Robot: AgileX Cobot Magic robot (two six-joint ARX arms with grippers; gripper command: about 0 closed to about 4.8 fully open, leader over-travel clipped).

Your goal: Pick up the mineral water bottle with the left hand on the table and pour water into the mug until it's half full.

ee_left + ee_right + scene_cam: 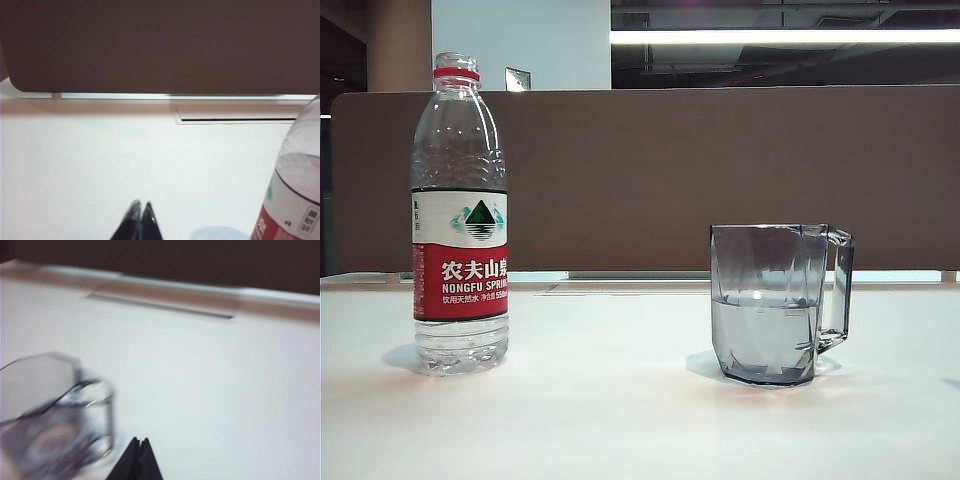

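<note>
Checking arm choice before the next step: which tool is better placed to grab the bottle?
Left. The left tool, shut and empty, has the mineral water bottle upright just beside it. The right tool, also shut, sits by the mug, which already looks about half full, so little may remain.

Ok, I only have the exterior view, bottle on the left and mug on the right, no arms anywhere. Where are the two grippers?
Observer: The left gripper shows only in the left wrist view, jaws shut, empty, over bare table.
Operator: Is it near the bottle?
Observer: The mineral water bottle stands off to one side of it, clearly apart, not touched.
Operator: And the right one?
Observer: The right gripper has its jaws shut too, holding nothing; that view is blurred.
Operator: Close to the mug?
Observer: The mug sits beside its tips, handle turned toward them, but the blur hides whether they touch.
</note>
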